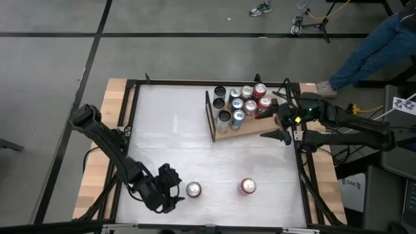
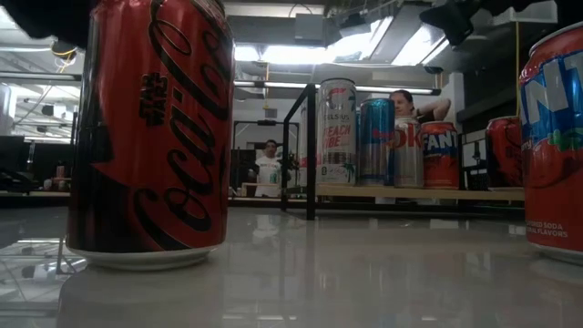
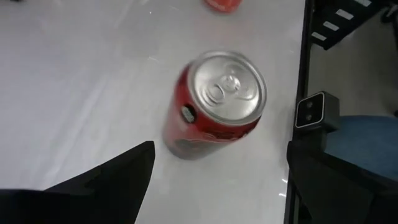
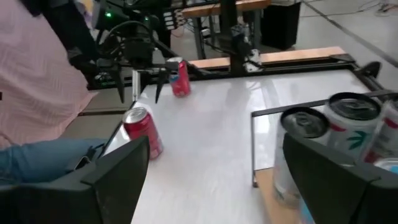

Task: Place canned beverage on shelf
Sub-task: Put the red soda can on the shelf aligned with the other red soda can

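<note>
Start at your left: the left gripper (image 1: 170,188) sits low near the front edge of the white tabletop (image 1: 169,130), its fingers spread wide and holding nothing. Just beside it stands a red Coca-Cola can (image 1: 193,189), upright, silver top showing, apart from the fingers; your left wrist view has it between the two dark fingers but untouched. Further right along the front stands a second red can (image 1: 248,186), a Fanta by the low view's lettering, also upright and alone.

Toward the back right you have the shelf (image 1: 250,132), a wooden board with a black metal frame (image 1: 209,116) at its left end. It carries a cluster of upright cans (image 1: 242,104): dark, silver, blue and red ones, packed close together.

The right gripper (image 1: 278,123) hovers at the shelf's right edge, fingers apart and empty.
</note>
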### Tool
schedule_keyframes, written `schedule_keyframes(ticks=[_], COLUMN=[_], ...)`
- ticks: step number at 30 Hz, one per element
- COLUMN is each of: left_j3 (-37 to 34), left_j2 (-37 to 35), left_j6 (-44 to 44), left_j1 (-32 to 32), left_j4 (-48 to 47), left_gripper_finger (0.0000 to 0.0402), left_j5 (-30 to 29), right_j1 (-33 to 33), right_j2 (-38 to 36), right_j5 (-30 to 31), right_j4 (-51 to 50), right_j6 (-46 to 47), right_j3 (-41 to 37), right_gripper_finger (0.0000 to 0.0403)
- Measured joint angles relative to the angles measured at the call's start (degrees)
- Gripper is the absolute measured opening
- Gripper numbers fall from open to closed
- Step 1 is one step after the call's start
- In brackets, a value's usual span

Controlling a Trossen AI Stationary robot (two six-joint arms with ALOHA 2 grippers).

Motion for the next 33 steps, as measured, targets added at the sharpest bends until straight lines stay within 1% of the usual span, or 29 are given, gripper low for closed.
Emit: schedule_keyframes(ticks=[6, 14, 19, 25, 29, 33], left_j3=[0.0, 0.0, 0.0, 0.0, 0.0, 0.0], left_j2=[6.2, 11.0, 14.0, 15.2, 15.2, 15.2], left_j6=[-0.9, -5.4, -5.7, -5.5, -2.9, 0.1], left_j1=[-0.5, -0.3, -0.1, 1.4, 2.8, 3.9], left_j4=[5.5, 6.6, 10.5, 11.2, 11.2, 11.4], left_gripper_finger=[0.0357, 0.0357, 0.0357, 0.0357, 0.0357, 0.0357], left_j5=[0.2, 0.2, 0.1, -0.9, -1.4, -1.4], right_j1=[5.0, 9.9, 12.4, 15.3, 16.4, 16.8], right_j2=[1.6, 5.7, 8.9, 11.9, 13.2, 14.1], right_j5=[4.1, 7.9, 8.0, 7.9, 7.9, 7.9], right_j4=[0.1, 0.4, 1.2, 6.8, 9.3, 9.7], right_j6=[0.0, 0.0, 0.0, -0.2, -0.3, -0.3], right_j3=[0.0, 0.0, 0.0, 0.0, 0.0, 0.0], right_gripper_finger=[0.0356, 0.0356, 0.0356, 0.0356, 0.0356, 0.0356])
